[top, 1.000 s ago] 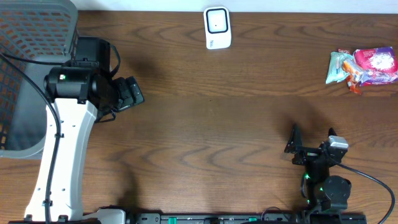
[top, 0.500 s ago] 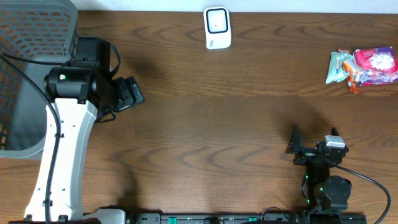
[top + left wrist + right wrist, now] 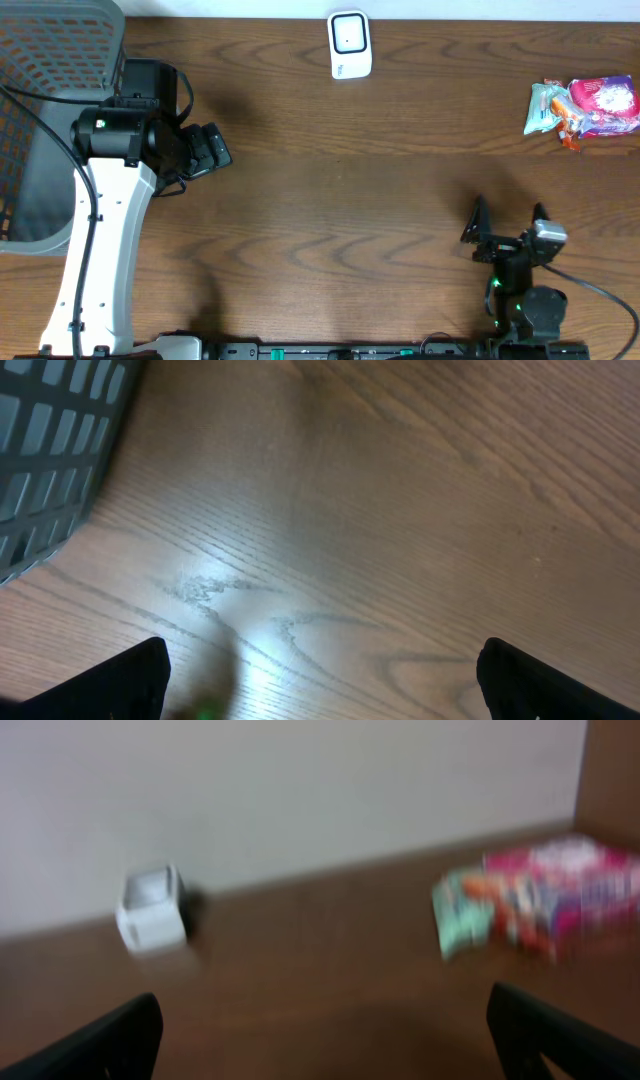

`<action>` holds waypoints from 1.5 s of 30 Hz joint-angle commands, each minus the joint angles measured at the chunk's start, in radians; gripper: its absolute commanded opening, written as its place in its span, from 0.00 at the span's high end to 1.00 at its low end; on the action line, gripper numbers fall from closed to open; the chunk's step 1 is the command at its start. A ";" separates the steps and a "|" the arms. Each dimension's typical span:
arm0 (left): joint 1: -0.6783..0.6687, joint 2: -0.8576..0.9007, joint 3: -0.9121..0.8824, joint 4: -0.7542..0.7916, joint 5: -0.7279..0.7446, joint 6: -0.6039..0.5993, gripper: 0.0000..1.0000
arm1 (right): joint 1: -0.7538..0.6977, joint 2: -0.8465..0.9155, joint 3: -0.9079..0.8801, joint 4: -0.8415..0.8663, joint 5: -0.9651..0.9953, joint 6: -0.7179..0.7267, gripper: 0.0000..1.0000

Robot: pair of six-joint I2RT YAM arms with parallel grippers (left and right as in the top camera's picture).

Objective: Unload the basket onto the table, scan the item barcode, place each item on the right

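The white left arm (image 3: 98,250) stretched forward, its black wrist bent so that the left gripper (image 3: 210,150) pointed toward its right, jaws spread wide and empty. The right gripper (image 3: 508,222) sat just ahead of its own base, fingers (image 3: 105,1042) wide apart, holding nothing.

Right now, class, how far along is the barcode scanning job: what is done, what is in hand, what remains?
Done: nothing; the snack packets lie at the far right, apart from the white scanner. In hand: nothing; the right pincer is open and empty, facing the packets, and the left pincer is open over bare wood beside the basket. Left: grasping a packet and presenting its barcode to the scanner.
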 commanded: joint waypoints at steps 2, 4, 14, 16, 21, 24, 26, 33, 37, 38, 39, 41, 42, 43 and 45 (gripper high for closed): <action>0.002 0.006 -0.002 -0.003 -0.010 -0.009 0.02 | -0.004 -0.003 -0.002 -0.042 -0.008 0.018 0.01; 0.002 0.006 -0.002 -0.003 -0.010 -0.009 0.02 | -0.004 -0.003 -0.002 -0.047 -0.009 0.018 0.01; 0.002 0.006 -0.002 -0.003 -0.010 -0.009 0.02 | -0.005 -0.003 -0.002 -0.047 0.010 -0.214 0.01; 0.002 0.006 -0.002 -0.003 -0.010 -0.009 0.02 | -0.005 -0.003 -0.002 -0.047 0.010 -0.278 0.01; 0.002 0.006 -0.002 -0.003 -0.010 -0.009 0.02 | -0.005 -0.003 -0.002 -0.048 0.010 -0.334 0.01; 0.002 0.006 -0.002 -0.003 -0.010 -0.009 0.02 | -0.005 -0.003 -0.002 -0.051 0.001 -0.331 0.01; 0.002 0.006 -0.002 -0.003 -0.010 -0.009 0.02 | -0.005 -0.003 -0.002 -0.051 -0.001 -0.331 0.01; 0.002 0.006 -0.002 -0.003 -0.010 -0.009 0.02 | -0.005 -0.003 -0.002 -0.053 -0.017 -0.285 0.01; 0.002 0.006 -0.002 -0.003 -0.010 -0.009 0.02 | -0.004 -0.003 -0.002 -0.053 -0.020 -0.218 0.01; 0.002 0.006 -0.002 -0.003 -0.010 -0.009 0.02 | -0.004 -0.003 -0.002 -0.053 -0.021 -0.205 0.01; 0.002 0.006 -0.002 -0.003 -0.010 -0.009 0.02 | -0.004 -0.003 -0.002 -0.052 -0.021 -0.187 0.01; 0.002 0.006 -0.002 -0.003 -0.010 -0.009 0.02 | -0.004 -0.003 -0.002 -0.050 -0.021 -0.169 0.01; 0.002 0.006 -0.002 -0.003 -0.010 -0.009 0.02 | -0.004 -0.003 -0.002 -0.050 -0.020 -0.169 0.01; 0.002 0.006 -0.002 -0.003 -0.010 -0.009 0.02 | -0.004 -0.003 -0.002 -0.050 -0.021 -0.169 0.01; 0.002 0.006 -0.002 -0.003 -0.010 -0.009 0.02 | -0.004 -0.003 -0.002 -0.050 -0.021 -0.169 0.01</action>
